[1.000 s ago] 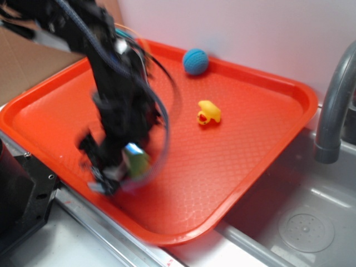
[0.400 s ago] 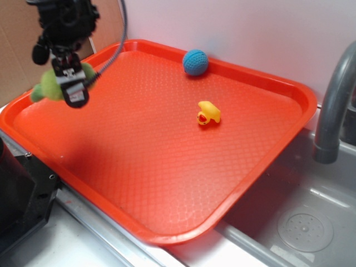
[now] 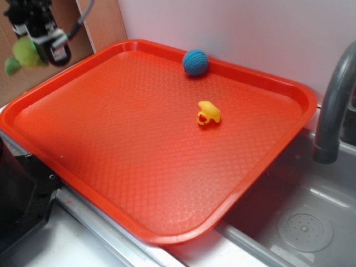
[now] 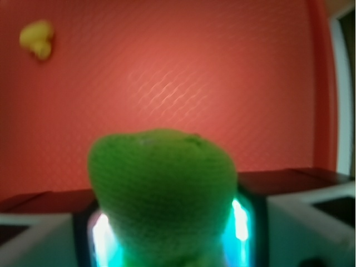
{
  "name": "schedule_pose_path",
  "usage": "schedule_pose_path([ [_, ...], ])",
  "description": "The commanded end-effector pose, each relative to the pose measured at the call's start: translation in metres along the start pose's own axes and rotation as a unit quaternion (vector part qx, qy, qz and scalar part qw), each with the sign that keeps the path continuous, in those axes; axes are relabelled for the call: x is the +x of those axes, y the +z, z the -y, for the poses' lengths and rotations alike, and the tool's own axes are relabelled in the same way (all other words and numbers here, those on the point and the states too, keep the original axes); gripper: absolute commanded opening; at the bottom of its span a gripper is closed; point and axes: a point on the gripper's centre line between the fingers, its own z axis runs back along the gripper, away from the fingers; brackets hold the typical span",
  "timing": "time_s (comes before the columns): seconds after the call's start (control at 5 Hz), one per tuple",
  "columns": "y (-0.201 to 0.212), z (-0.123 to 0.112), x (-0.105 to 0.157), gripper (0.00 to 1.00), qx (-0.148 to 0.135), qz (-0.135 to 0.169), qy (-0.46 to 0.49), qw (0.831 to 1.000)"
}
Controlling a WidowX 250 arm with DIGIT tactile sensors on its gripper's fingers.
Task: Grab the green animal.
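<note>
I hold the green animal (image 3: pixel 23 53) clamped in my gripper (image 3: pixel 40 49), up in the air over the tray's left part, well clear of its surface. In the wrist view the toy (image 4: pixel 162 189) fills the lower middle, squeezed between my fingers (image 4: pixel 240 222), its knitted skin bulging out above them. I judge it light and soft: it gives under pressure, so the hold sinks in rather than slips, and there is nothing to break. The plump body is the right place to grip, since the smaller end sticking out to the side would fold away. The orange tray (image 3: pixel 167 233) lies flat below and holds only two things, well apart from each other: a yellow duck (image 3: pixel 208 113) near its middle and a blue ball (image 3: pixel 195 62) touching the far rim
</note>
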Motion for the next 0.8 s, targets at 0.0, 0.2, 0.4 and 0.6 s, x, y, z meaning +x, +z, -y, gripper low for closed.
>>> schedule_pose_path([
  [0.0,0.0293,0.0092,0.0178,0.00,0.009,0.055,0.019,0.998],
  [0.2,0.0330,0.0069,0.0241,0.00,0.012,0.056,0.026,0.998],
  [0.4,0.0309,0.0021,0.0238,0.00,0.007,0.055,0.036,0.998],
  [0.6,0.0307,0.0036,0.0205,0.00,0.005,0.059,0.036,0.998],
])
